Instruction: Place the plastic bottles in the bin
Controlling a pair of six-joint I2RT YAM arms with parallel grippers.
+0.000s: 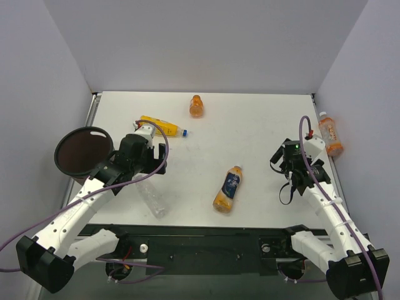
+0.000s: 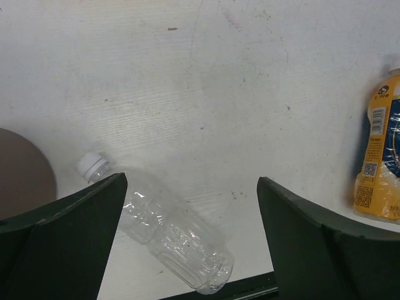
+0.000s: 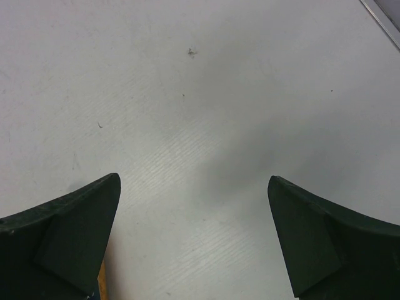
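The round dark-brown bin (image 1: 81,152) stands at the table's left edge; its rim (image 2: 22,169) shows at the left of the left wrist view. My left gripper (image 1: 150,156) (image 2: 190,181) hangs open just right of the bin, above a clear bottle (image 1: 152,197) (image 2: 169,231) lying on its side. A blue-labelled orange bottle (image 1: 228,189) (image 2: 380,162) lies mid-table. A yellow bottle with a blue cap (image 1: 161,126) and a squat orange bottle (image 1: 197,105) lie farther back. My right gripper (image 1: 292,169) (image 3: 194,178) is open over bare table, left of an orange bottle (image 1: 330,136).
The white table (image 1: 262,125) is walled by grey panels at the back and both sides. A black rail (image 1: 206,240) with the arm bases runs along the near edge. A sliver of an orange bottle (image 3: 100,281) shows beside my right gripper's left finger.
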